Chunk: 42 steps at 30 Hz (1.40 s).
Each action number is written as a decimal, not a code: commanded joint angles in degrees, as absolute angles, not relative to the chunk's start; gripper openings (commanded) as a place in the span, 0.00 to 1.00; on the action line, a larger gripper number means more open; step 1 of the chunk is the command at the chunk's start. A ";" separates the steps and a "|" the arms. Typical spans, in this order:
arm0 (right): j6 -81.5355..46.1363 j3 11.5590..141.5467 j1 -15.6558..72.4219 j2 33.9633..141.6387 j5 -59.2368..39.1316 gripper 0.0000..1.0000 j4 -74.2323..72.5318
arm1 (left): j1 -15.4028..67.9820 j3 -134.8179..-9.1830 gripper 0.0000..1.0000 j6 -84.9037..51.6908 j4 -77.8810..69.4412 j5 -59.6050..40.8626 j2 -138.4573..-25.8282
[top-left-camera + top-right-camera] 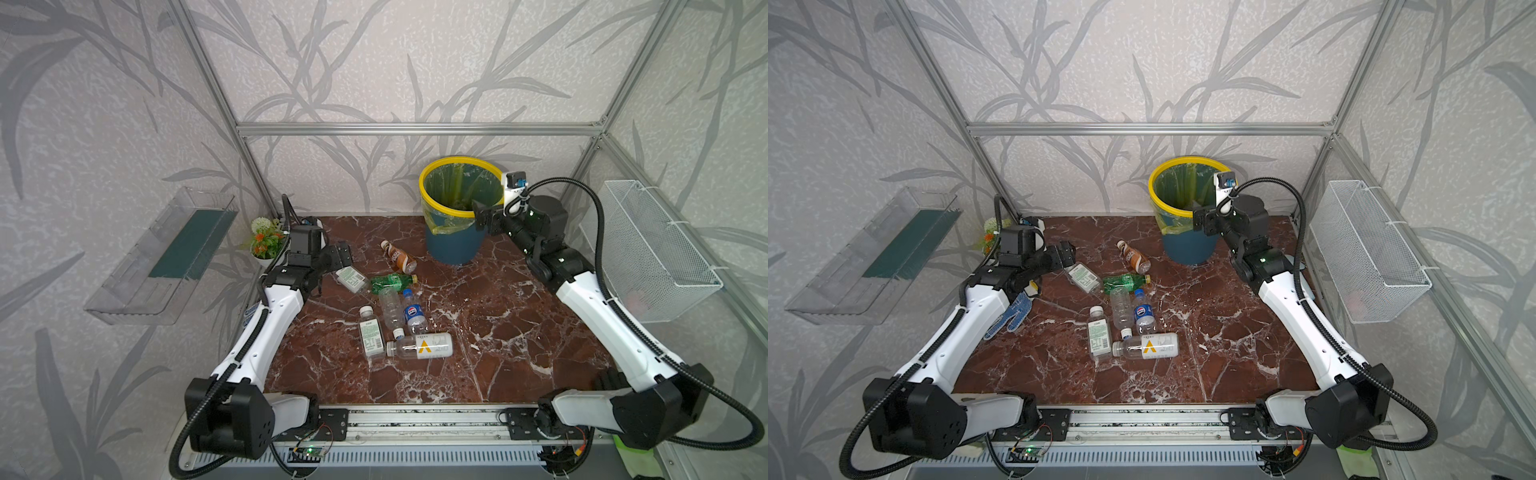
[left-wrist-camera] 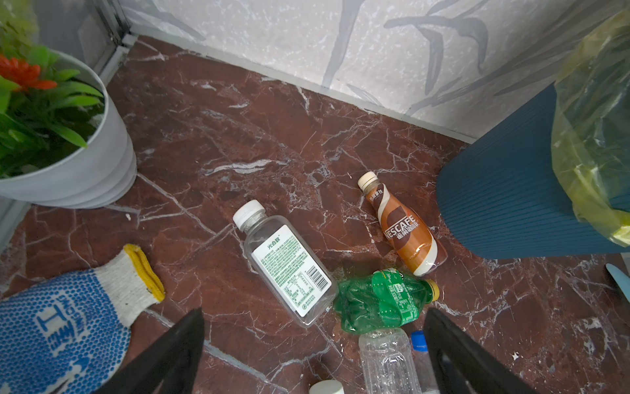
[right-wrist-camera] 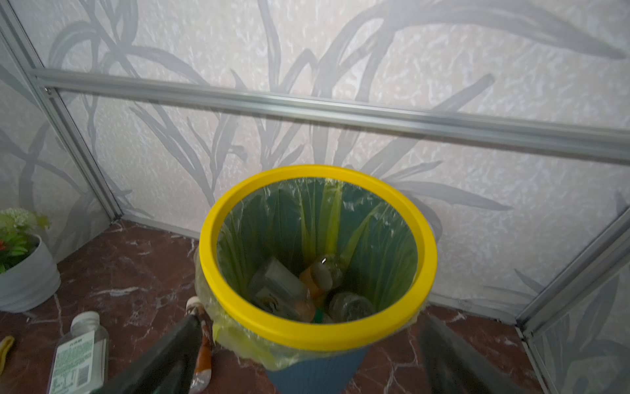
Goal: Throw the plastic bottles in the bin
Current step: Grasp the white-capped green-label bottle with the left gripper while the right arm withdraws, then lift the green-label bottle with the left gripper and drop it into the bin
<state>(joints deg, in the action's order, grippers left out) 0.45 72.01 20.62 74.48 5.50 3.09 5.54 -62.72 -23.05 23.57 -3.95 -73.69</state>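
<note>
Red-brown marble surface (image 1: 519, 332) holds the plastic bottles (image 1: 390, 307) in a tight cluster, a few already in the bin (image 1: 451, 245). The left end effector (image 2: 313, 320) above them and the right end effector (image 3: 310, 319) at the bin's rim stand wide open and empty. Grasping one bottle may shove its neighbours away.

Left arm (image 1: 274, 318) and right arm (image 1: 594, 303): white shells, black joint housings (image 1: 232, 415), black corrugated cable hoses (image 1: 599, 232); tiny green lights (image 1: 530, 214), probably status LEDs, dot the right one
</note>
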 commanded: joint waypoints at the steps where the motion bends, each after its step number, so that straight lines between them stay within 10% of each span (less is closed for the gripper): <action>1: -0.29 67.49 20.31 70.73 5.97 0.99 2.90 | 5.31 -60.86 0.99 -30.73 23.98 -3.46 -76.12; 42: -11.03 50.00 16.79 69.00 -1.48 1.00 -0.77 | 8.35 -83.05 0.98 -55.20 34.72 -1.93 -115.88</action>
<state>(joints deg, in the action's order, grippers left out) -10.31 50.72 17.17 69.32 -0.84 0.23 7.75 -81.52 -55.02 34.00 -2.66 -114.83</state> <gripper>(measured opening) 0.998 0.982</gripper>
